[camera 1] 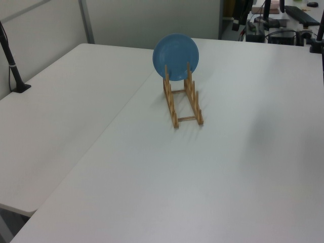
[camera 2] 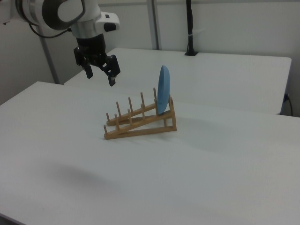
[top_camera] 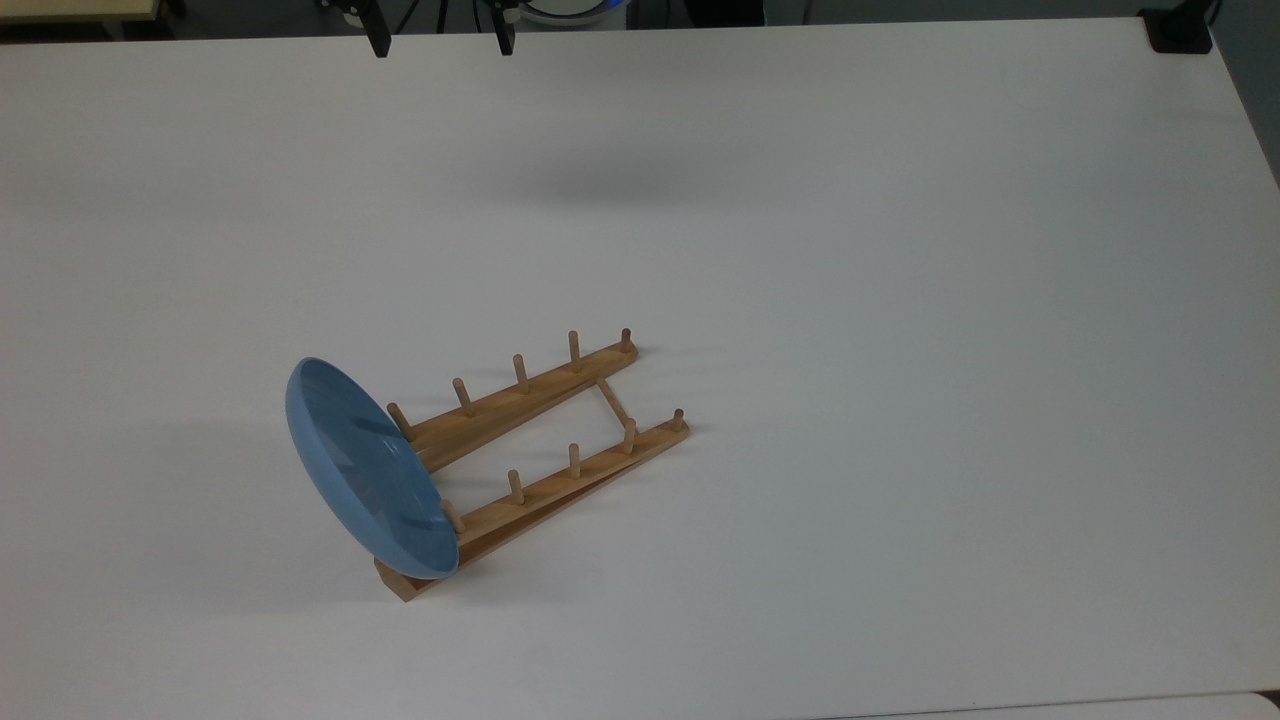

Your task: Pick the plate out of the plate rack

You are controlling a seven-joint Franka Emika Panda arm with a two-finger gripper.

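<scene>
The light-blue plate (top_camera: 365, 470) stands on edge in the end slot of the wooden plate rack (top_camera: 530, 395), at the top view's lower left. It faces the left view as a full disc (camera 1: 175, 55) at the rack's (camera 1: 195, 104) far, raised end. In the right view the plate (camera 2: 163, 89) is edge-on at the high end of the rack (camera 2: 140, 126). My gripper (camera 2: 100, 78) hangs open in the air, up and to the right view's left of the rack, with nothing between its fingers. Its two dark fingertips (top_camera: 378, 42) show at the top view's upper edge.
The white table (top_camera: 850, 350) has wide free room around the rack. A second white table (camera 1: 55, 116) adjoins it on the left view's left. Black clamp posts stand at table edges (top_camera: 1180, 30) (camera 1: 15, 76) (camera 2: 190, 28). Desk clutter (camera 1: 283, 25) lies beyond the far edge.
</scene>
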